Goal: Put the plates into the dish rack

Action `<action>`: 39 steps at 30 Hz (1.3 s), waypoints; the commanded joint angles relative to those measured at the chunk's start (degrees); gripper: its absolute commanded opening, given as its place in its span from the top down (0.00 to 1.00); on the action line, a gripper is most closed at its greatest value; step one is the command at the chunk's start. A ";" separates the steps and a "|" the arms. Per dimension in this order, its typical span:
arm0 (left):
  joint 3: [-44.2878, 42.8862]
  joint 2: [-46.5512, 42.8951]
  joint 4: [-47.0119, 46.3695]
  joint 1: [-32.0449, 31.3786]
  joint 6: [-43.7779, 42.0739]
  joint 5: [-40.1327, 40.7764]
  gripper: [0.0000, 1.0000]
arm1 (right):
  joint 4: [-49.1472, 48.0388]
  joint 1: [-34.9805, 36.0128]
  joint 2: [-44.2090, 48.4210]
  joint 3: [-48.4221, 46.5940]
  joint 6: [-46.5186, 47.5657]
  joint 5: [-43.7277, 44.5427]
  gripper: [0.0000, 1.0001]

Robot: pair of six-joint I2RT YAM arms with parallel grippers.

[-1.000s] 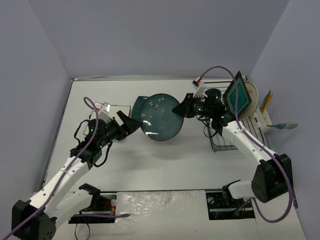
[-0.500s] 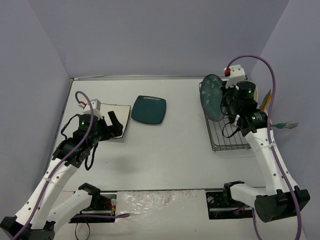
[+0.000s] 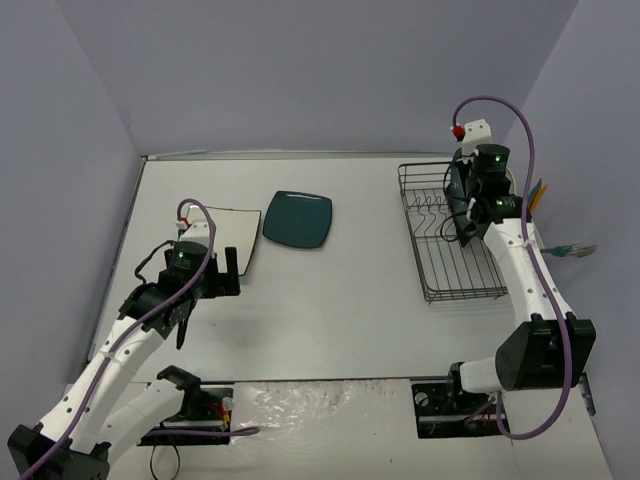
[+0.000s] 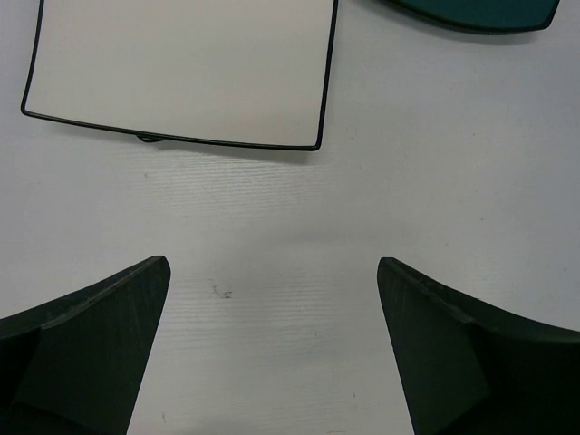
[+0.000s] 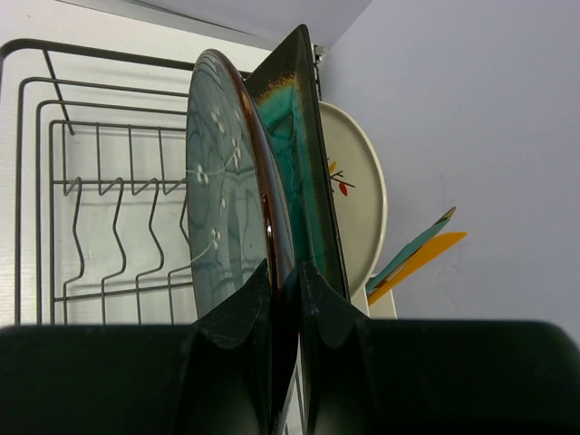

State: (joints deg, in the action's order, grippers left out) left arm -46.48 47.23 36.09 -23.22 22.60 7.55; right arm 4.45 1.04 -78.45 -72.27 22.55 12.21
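My right gripper (image 5: 285,269) is shut on the rim of the round teal-blue plate with white flecks (image 5: 222,208), which stands upright in the black wire dish rack (image 5: 18,199). Behind it stand the black square plate with a teal centre (image 5: 294,136) and the cream plate with a branch motif (image 5: 358,190). From above, that gripper (image 3: 458,190) is over the rack's (image 3: 460,296) far right end. My left gripper (image 4: 272,267) is open and empty over bare table, just short of the white square plate (image 4: 181,63); from above, gripper (image 3: 228,265) and plate (image 3: 232,228) sit at the left.
A plain dark teal rounded-square plate (image 3: 298,220) lies flat on the table beside the white one, its edge in the left wrist view (image 4: 471,14). A white utensil holder (image 3: 520,235) with teal and orange utensils (image 5: 417,254) hangs on the rack's right side. Walls close in on three sides.
My right gripper has carried the flecked plate from the middle of the table to the rack and stood it upright. My left gripper has drawn back to the white plate's near edge.
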 commanded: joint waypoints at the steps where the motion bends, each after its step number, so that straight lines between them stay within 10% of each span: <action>1: -1.15 0.32 -3.92 0.37 -2.21 0.01 0.03 | -15.24 -0.77 -1.07 -4.55 1.71 2.38 1.00; 23: -0.89 -0.10 -3.74 0.55 0.18 -0.42 0.03 | -21.68 -5.41 -8.28 3.91 -6.08 -7.48 0.98; 29: -0.98 -0.73 -2.22 0.64 3.44 0.83 0.03 | -20.75 -5.61 -7.95 3.86 -7.32 -7.97 0.54; 39: -0.38 0.08 -1.21 1.41 14.85 2.33 0.03 | -14.60 -4.97 2.34 0.08 -13.30 -13.23 0.10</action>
State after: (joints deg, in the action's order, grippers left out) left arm -46.13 47.00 35.88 -22.58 30.10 8.06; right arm -7.95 -4.12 -84.66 -67.35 13.70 2.74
